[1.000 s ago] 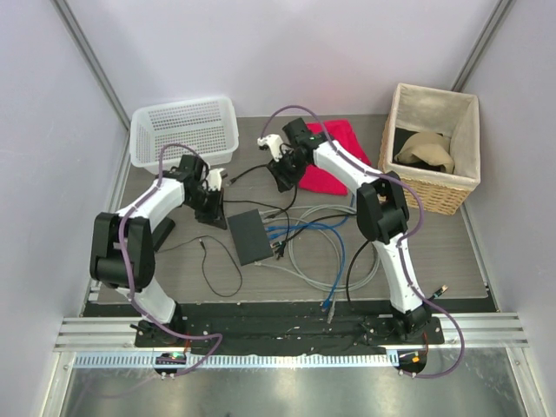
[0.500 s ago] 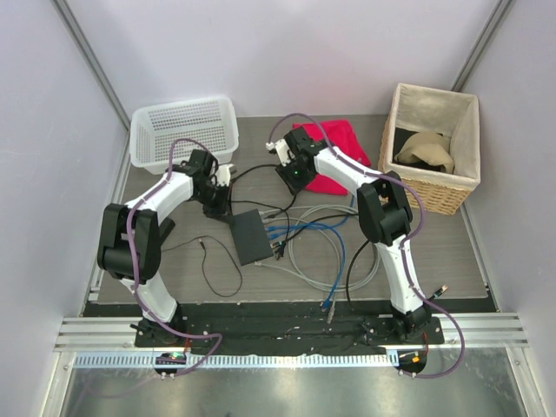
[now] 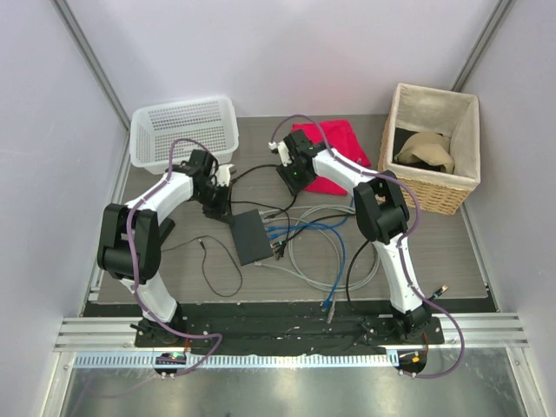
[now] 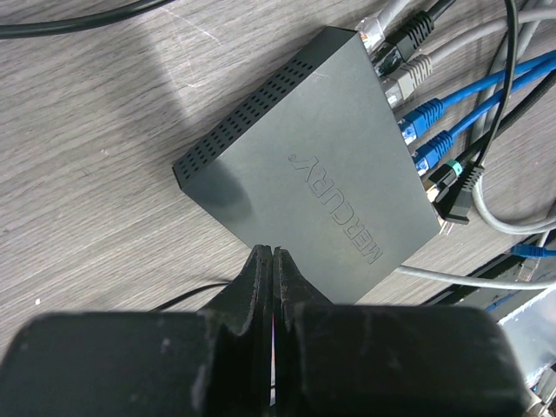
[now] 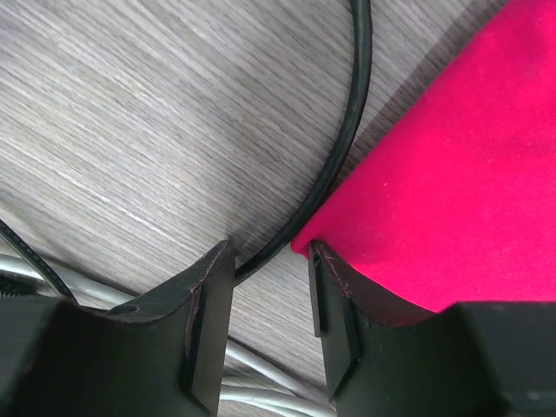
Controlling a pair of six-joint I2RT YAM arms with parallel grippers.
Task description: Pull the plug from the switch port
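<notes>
One switch [image 4: 321, 174], two blue plugs [image 4: 427, 113] seated; left gripper [image 4: 272, 254] pressed together, right gripper [image 5: 268, 261] apart (straddling a black cable [image 5: 352, 130]).

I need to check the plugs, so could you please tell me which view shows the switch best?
The left wrist view: the switch looms large, its plugs lined along one edge. The top external view shows it small; the right wrist view shows only cables and red cloth.
</notes>
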